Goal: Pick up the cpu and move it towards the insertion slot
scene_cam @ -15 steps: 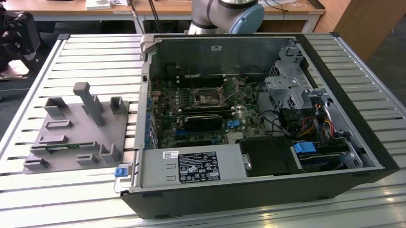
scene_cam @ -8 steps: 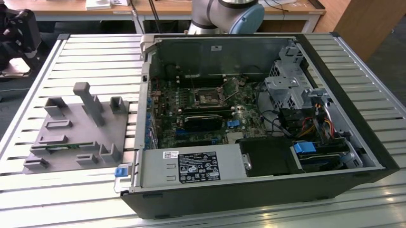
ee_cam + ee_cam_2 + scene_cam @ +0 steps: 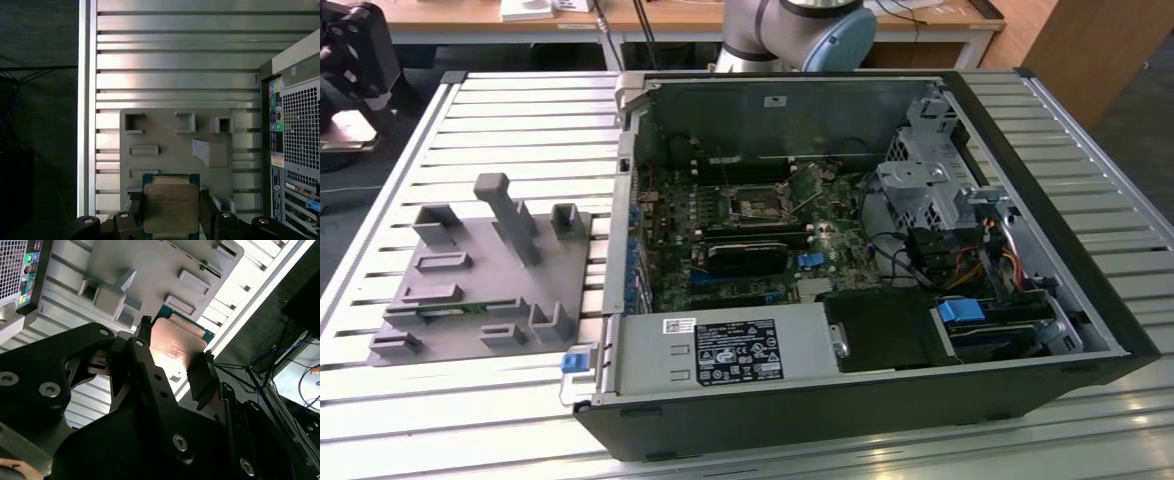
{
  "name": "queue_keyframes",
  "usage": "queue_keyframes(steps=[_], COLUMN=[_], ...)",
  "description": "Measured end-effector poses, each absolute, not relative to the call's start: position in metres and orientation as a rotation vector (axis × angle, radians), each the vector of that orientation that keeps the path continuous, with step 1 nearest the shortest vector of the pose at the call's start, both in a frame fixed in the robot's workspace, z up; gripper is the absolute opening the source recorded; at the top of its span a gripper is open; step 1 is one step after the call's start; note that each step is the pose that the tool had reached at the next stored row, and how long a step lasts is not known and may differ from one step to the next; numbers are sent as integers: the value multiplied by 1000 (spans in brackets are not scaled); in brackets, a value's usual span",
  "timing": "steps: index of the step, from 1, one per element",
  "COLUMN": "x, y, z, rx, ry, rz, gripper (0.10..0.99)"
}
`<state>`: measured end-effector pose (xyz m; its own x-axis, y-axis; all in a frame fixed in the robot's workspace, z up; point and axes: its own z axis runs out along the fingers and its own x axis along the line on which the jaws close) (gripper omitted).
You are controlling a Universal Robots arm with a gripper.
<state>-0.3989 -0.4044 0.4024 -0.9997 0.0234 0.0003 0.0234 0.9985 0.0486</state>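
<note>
The cpu [image 3: 171, 207] is a flat square chip with a silvery top and a green rim. My gripper [image 3: 171, 216] is shut on it, one black finger [image 3: 134, 212] against each side. The chip hangs above the grey plastic fixture [image 3: 175, 145], over the fixture's edge. In the second wrist view the cpu [image 3: 177, 342] sits between the fingertips of the gripper [image 3: 175, 357], with the fixture [image 3: 150, 270] behind it. The insertion slot [image 3: 758, 203], a square socket with a shiny frame, lies on the motherboard inside the open computer case [image 3: 1067, 230], at the exterior view's right of the fixture [image 3: 487, 275].
The fixture and the case stand on a slatted aluminium table [image 3: 520, 110]. A thin green memory stick [image 3: 460, 308] lies in the fixture, which has tall upright posts [image 3: 507, 215]. The arm's base [image 3: 801, 30] rises behind the case. The case's back panel [image 3: 295, 145] stands beside the fixture.
</note>
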Motion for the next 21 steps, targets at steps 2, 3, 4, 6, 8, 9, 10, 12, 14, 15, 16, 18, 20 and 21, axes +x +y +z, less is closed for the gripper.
queue_keyframes(steps=[2,3,4,6,8,9,10,12,14,15,16,18,20,21], x=[-398,-398,-397,-395,-393,-392,-391,-389,-386,-385,-384,-382,-380,-379], y=[-404,-404,-404,-404,-404,-404,-404,-404,-404,-404,-404,-404,-404,-404], z=[403,403,403,403,403,403,403,403,403,403,403,403,403,403], rx=[37,37,37,37,37,37,37,37,37,37,37,37,37,37], ry=[3140,3140,3140,3140,3140,3140,3140,3140,3140,3140,3140,3140,3140,3140], rz=[78,78,78,78,78,78,78,78,78,78,78,78,78,78], gripper=[537,537,537,537,537,537,537,537,537,537,537,537,537,537])
